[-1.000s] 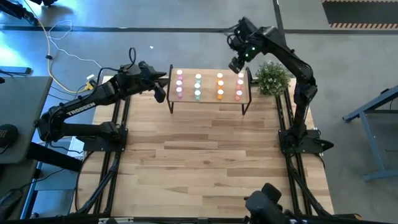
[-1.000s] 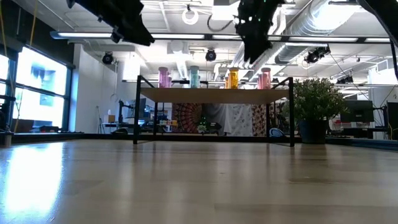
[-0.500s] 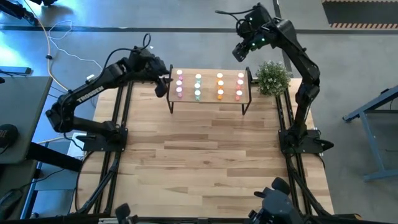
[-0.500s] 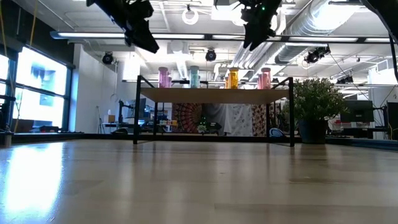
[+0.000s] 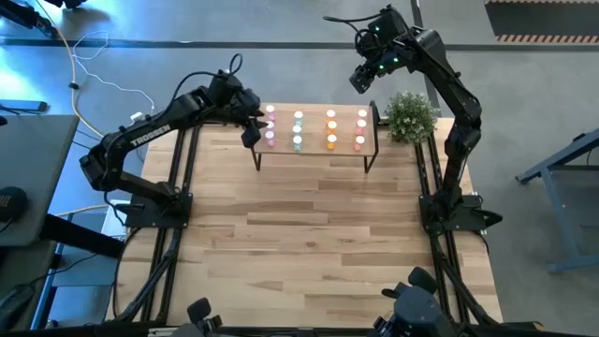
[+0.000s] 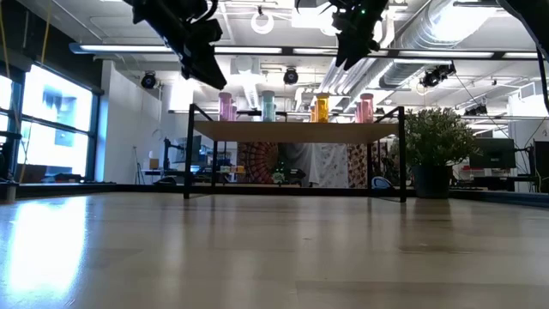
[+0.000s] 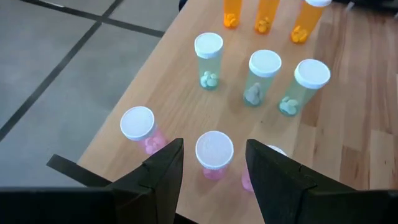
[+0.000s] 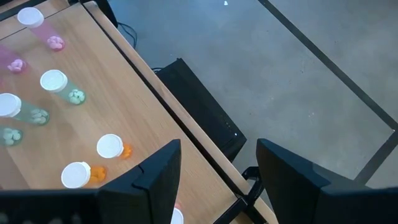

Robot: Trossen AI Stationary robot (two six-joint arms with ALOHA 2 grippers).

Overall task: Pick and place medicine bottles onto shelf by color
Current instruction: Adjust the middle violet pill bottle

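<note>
The shelf (image 5: 314, 136) stands at the table's far side. On it stand medicine bottles in rows by colour: pink (image 5: 270, 124), pale green (image 5: 298, 129), orange (image 5: 330, 129) and salmon-red (image 5: 360, 129). My left gripper (image 5: 251, 126) hangs open above the shelf's left end. In the left wrist view its fingers (image 7: 214, 146) stand either side of a pink bottle (image 7: 214, 152) below, apart from it. My right gripper (image 5: 360, 80) is open and empty, high above and beyond the shelf's far right corner (image 8: 217, 149).
A small green potted plant (image 5: 409, 117) stands just right of the shelf. The wooden tabletop (image 5: 309, 243) stretches from the shelf to the near edge. Grey floor (image 8: 298, 81) lies beyond the table's far edge.
My left gripper has gone toward the table's right edge and a little down, coming over the pink bottles at the shelf's left end. My right gripper has risen and drawn back toward the far edge, away from the salmon-red bottles, then held still. The bottles have not moved.
</note>
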